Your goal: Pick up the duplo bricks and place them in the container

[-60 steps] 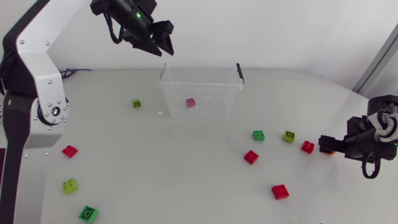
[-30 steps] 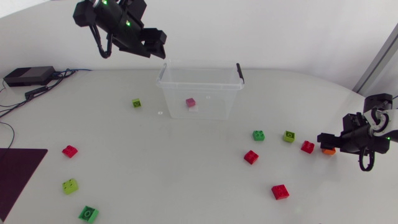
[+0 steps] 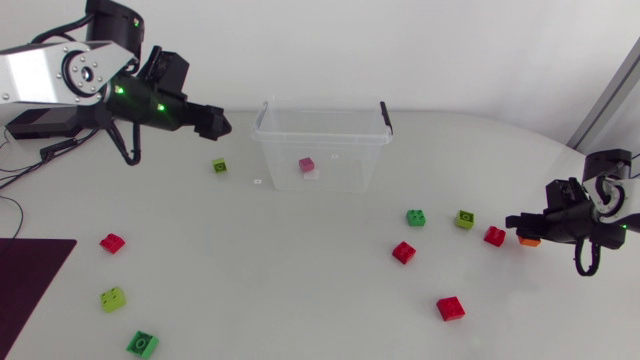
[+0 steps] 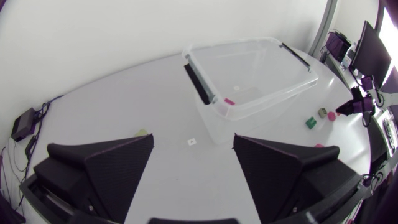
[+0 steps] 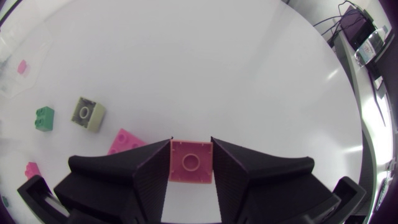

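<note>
Robot body: silver-grey links, black joints, matte black wedges.

The left arm [image 3: 60, 78], at the upper left of the head view, has a silver-grey link and a round black joint ringed with small screws. Green lights glow on its dark wrist and a black cable loops beneath. The left hand [image 3: 220, 127] is two broad black wedges. The right arm [image 3: 600, 205], at the right edge, is mostly black with a pale band and a hanging cable loop. The right hand [image 5: 191, 163] has ribbed inner faces.
</note>
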Action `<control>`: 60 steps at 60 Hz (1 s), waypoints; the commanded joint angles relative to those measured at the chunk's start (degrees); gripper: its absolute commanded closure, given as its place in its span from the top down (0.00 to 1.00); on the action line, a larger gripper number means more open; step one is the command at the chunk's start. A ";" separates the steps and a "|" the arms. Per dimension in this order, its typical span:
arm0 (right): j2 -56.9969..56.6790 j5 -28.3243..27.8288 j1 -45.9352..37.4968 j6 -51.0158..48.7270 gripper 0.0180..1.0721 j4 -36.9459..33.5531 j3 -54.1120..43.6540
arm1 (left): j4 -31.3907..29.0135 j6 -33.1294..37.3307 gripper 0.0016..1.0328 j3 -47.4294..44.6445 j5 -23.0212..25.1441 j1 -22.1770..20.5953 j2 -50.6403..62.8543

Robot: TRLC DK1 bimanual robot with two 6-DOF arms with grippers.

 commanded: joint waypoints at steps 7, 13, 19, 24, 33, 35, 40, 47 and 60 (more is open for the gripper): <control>-9.84 -0.26 4.14 -0.32 0.19 -4.32 -2.14 | 7.31 5.67 0.92 -9.25 3.94 5.20 -1.81; -14.50 -0.35 6.43 0.74 0.20 -7.04 -1.88 | 11.00 7.26 0.92 -11.71 6.40 7.49 -1.02; -18.72 -0.52 9.24 1.70 0.20 -9.50 -1.35 | 14.25 8.75 0.92 -12.67 7.90 9.07 1.18; -22.41 -0.70 11.79 2.85 0.20 -11.44 -0.73 | 16.18 9.63 0.92 -13.02 10.18 10.65 3.64; -26.63 -0.87 15.92 4.17 0.20 -13.99 0.94 | 20.23 10.16 0.92 -13.11 13.70 13.03 7.59; -27.33 -0.87 16.71 4.43 0.20 -14.34 1.46 | 21.63 10.33 0.92 -12.94 13.96 13.38 8.91; -28.65 -0.87 19.17 5.04 0.20 -15.04 2.78 | 22.95 10.68 0.92 -11.62 15.89 14.17 12.16; -29.36 -0.87 22.69 6.54 0.20 -15.66 5.15 | 23.48 11.91 0.92 -8.89 18.09 14.87 16.91; -27.69 -0.26 28.58 8.91 0.20 -15.74 9.72 | 24.62 13.76 0.92 -3.88 21.34 16.01 23.33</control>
